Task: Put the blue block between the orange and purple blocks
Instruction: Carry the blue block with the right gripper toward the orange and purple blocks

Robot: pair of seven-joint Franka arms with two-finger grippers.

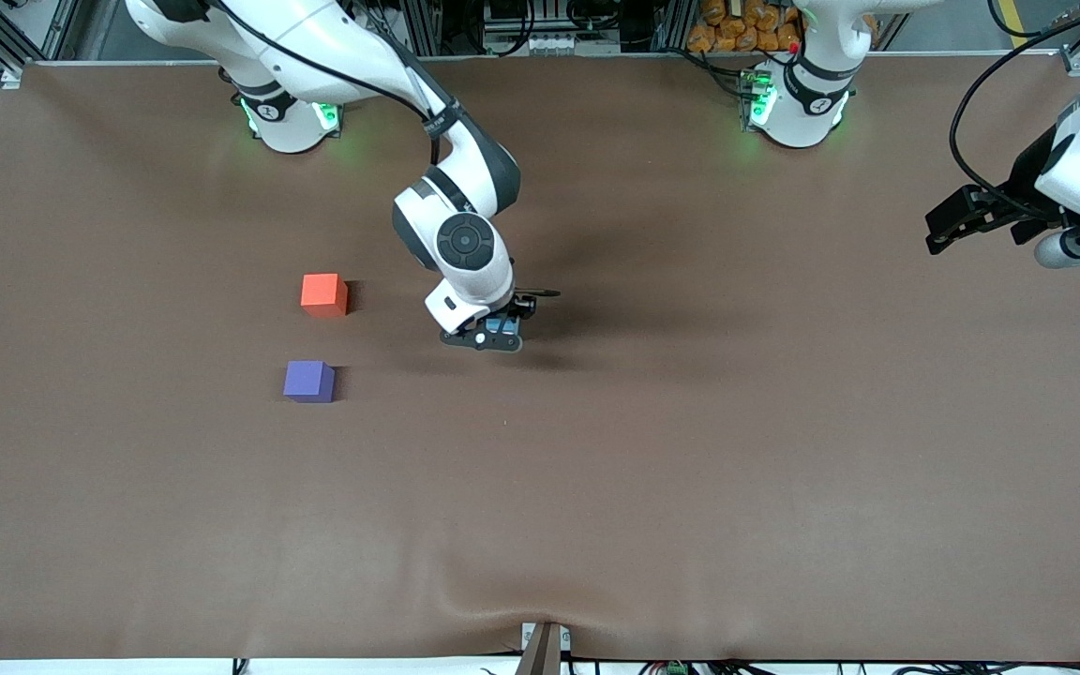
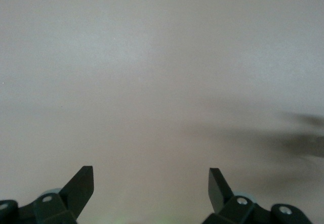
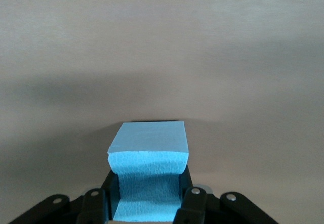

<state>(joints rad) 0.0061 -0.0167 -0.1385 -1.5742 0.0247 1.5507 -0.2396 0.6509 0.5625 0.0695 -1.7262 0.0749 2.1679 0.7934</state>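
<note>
My right gripper [image 1: 501,330] is low at the middle of the table, shut on the blue block [image 3: 148,155], whose sides are squeezed in between the fingers. In the front view only a sliver of the blue block [image 1: 502,325] shows between the fingers. The orange block [image 1: 323,293] sits toward the right arm's end of the table. The purple block [image 1: 308,382] lies nearer to the front camera than the orange one, with a gap between them. My left gripper [image 1: 945,228] waits open in the air over the left arm's end of the table, nothing between its fingers [image 2: 81,183].
The brown table cover [image 1: 690,450] spreads wide around the blocks. The arm bases [image 1: 287,117] stand along the table's back edge. A small bracket [image 1: 542,647] sits at the front edge.
</note>
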